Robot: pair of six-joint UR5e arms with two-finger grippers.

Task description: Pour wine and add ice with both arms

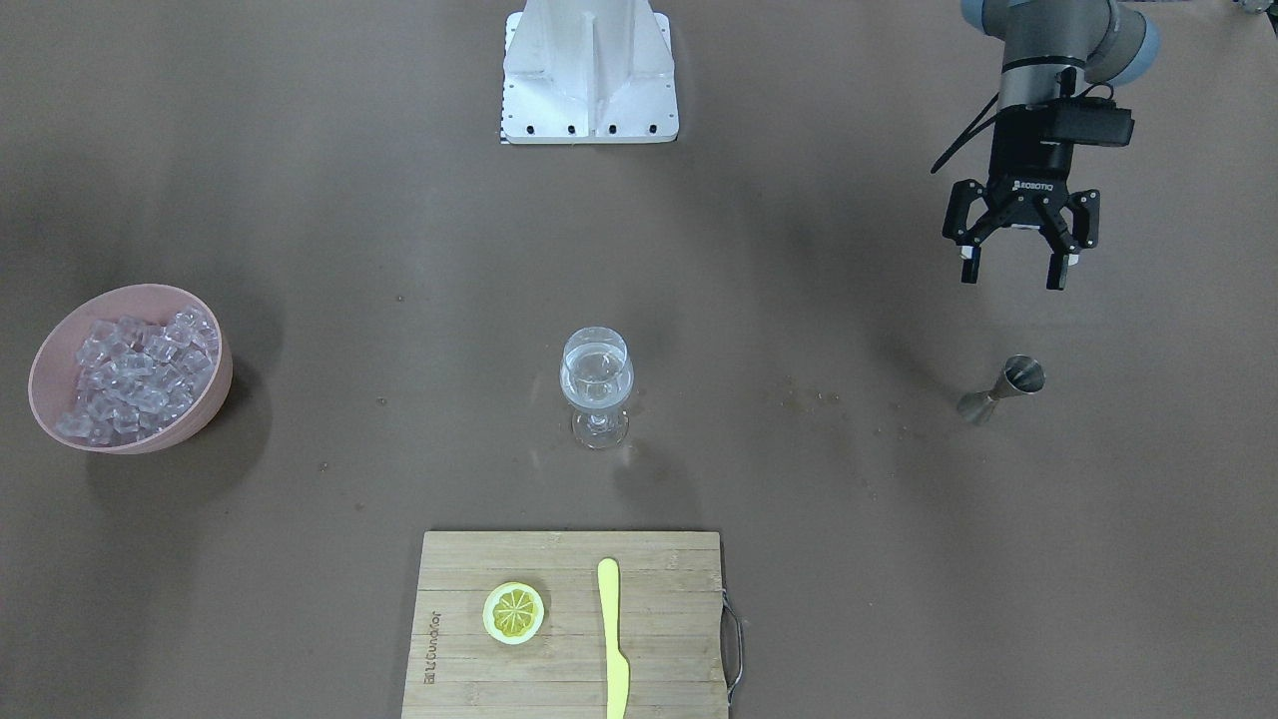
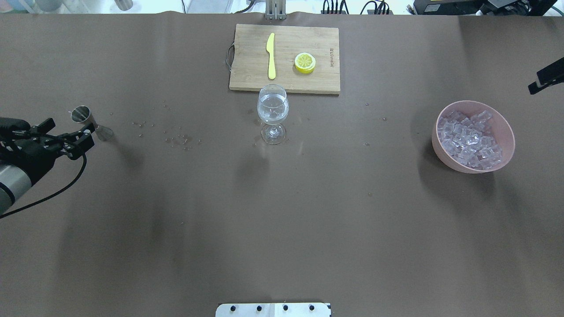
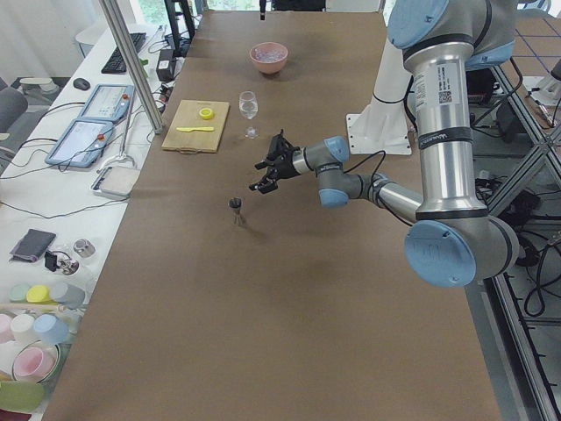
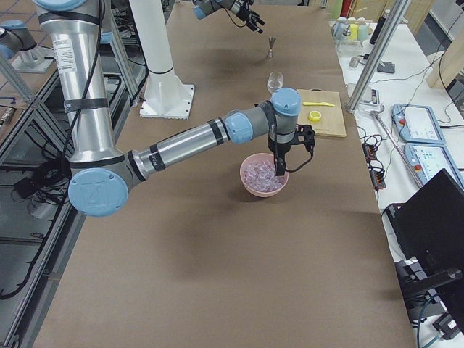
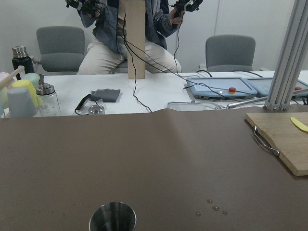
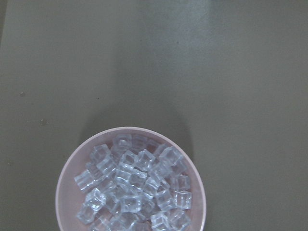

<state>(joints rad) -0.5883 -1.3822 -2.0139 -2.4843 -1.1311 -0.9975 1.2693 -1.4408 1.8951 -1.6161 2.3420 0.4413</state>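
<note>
A wine glass with a little clear wine stands at the table's middle; it also shows in the overhead view. A pink bowl holds many clear ice cubes. In the right wrist view the ice lies directly below the camera. My right gripper hangs over the bowl; it is open. My left gripper is open and empty, apart from a steel jigger that stands upright beside it.
A wooden cutting board with a lemon slice and a yellow knife lies at the table's far edge from the robot. The white mounting post stands at the robot's side. Small drops dot the table between jigger and glass.
</note>
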